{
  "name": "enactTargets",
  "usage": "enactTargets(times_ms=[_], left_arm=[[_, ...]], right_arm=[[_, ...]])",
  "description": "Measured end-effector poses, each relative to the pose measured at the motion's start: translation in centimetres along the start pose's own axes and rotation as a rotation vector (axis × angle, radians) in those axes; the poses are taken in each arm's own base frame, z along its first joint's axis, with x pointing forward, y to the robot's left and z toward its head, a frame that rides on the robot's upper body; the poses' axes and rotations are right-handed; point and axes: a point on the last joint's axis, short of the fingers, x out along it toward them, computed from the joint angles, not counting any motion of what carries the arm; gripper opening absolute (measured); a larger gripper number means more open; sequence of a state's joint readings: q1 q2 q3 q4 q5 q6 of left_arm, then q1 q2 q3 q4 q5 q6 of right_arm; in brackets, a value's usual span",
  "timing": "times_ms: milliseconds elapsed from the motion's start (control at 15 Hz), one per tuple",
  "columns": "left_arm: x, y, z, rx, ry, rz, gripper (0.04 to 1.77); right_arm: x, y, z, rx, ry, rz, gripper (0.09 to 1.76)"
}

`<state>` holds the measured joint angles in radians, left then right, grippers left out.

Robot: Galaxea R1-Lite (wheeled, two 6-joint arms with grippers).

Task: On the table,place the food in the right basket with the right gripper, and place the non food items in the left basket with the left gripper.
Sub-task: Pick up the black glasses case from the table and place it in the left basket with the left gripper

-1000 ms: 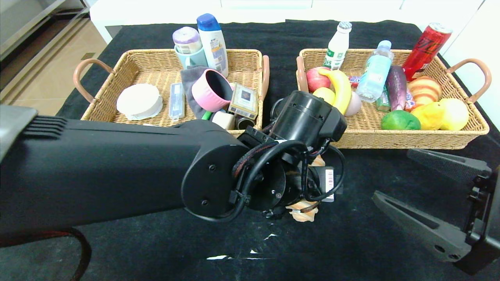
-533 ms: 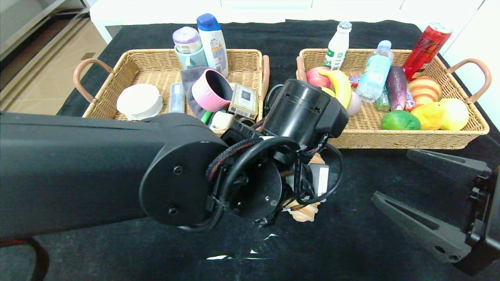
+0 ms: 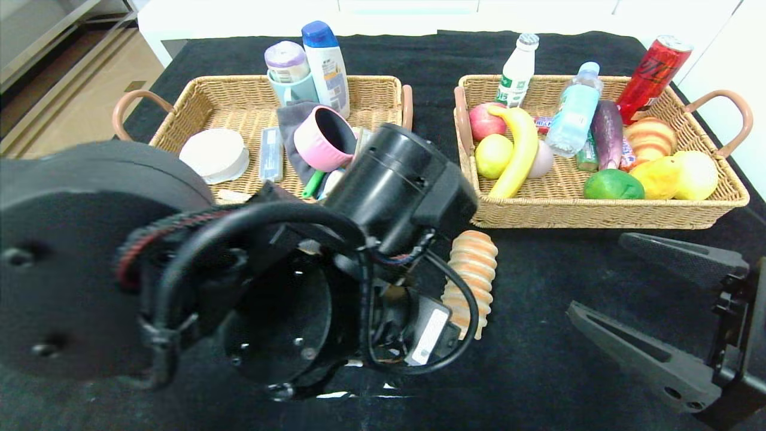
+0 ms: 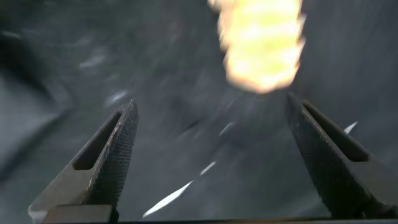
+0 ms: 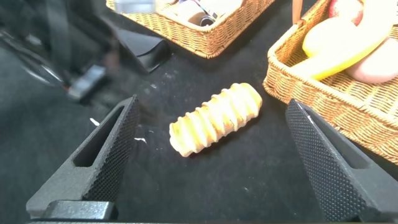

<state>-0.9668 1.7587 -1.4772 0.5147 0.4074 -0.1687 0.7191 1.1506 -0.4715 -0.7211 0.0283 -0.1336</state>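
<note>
Table: one, flat, covered in black, faintly dusty cloth.

Baskets: two, woven wicker, rectangular, with looped handles. The left basket is seen at 11 o'clock, the right basket at 1 o'clock.

Bread roll: one, ridged, striped orange and cream, oblong. It lies on the cloth at centre, just in front of the right basket, in neither basket and touched by no finger.

Right basket, food: one curved yellow banana, one clear water bottle with pale-blue cap, plus assorted round fruit.

Left basket, non-food: one pink saucepan, dark inside, lying on its side. The card box and glasses case are hidden behind the left arm.

Left gripper: one, black, with tapered, textured fingers spread wide and empty; it is held over the cloth, the roll just beyond its tips.

Right gripper: one, black-grey, at 4 o'clock, fingers released wide, nothing grasped, the roll lying ahead between them.
</note>
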Motion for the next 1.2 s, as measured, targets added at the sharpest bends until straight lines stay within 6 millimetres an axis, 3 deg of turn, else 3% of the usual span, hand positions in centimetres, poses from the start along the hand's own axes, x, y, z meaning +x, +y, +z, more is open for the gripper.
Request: enactTargets(times_ms=[267, 467, 667, 933, 1200], left_arm=[[-1.8, 4.7, -1.6, 0.165, 0.037, 0.027, 1.70], [-2.3, 7.5, -3.3, 0.192, 0.081, 0.041, 1.70], [-2.9, 10.2, -3.5, 0.201, 0.065, 0.029, 1.71], [-3.2, 12.4, -3.3, 0.251, 0.059, 0.071, 1.71], [-1.8, 14.0, -2.7, 0.266, 0.082, 0.155, 1.71]], right_arm=[[0.0, 0.1, 0.0, 0.000, 0.001, 0.004, 1.71], [0.0, 0.1, -0.1, 0.000, 0.003, 0.005, 1.71], [0.1, 0.1, -0.3, 0.001, 0.012, 0.006, 1.71], [0.3, 0.2, -0.6, 0.001, 0.026, 0.014, 1.71], [0.4, 0.3, -0.8, 0.001, 0.033, 0.016, 1.71]])
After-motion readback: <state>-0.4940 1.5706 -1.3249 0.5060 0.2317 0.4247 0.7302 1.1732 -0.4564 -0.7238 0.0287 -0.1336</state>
